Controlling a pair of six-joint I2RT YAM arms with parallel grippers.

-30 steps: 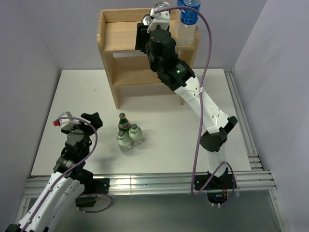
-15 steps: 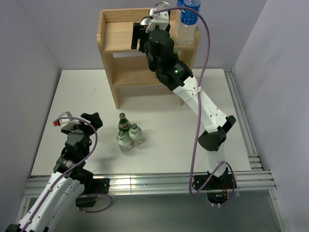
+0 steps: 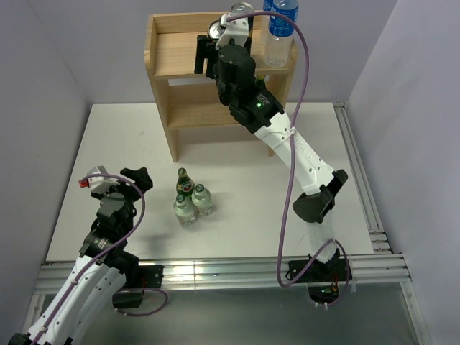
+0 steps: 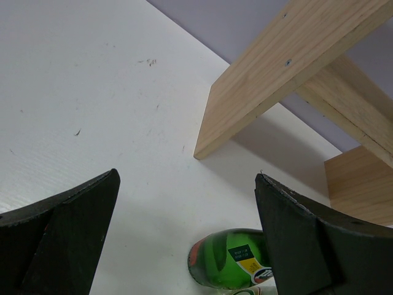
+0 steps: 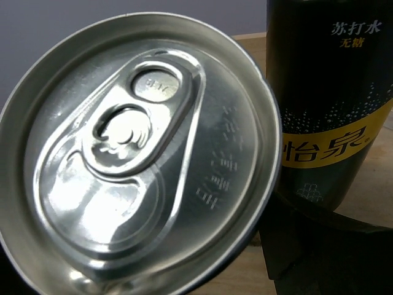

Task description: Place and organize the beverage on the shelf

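Note:
The pale wooden shelf stands at the back of the table; its side panel shows in the left wrist view. My right gripper hovers over the upper board, open, its jaws standing round a silver-topped can. One dark finger shows just clear of that can's rim. A black can with a yellow band stands right beside it. My left gripper rests open near the front left, close to a green bottle.
Two clear water bottles stand at the right end of the upper board. On the white table the green bottle stands in a cluster with two small clear bottles. Purple walls close in the sides.
My right gripper's jaws have spread apart from the can on the upper board, and the wrist has shifted slightly. The left arm has not moved.

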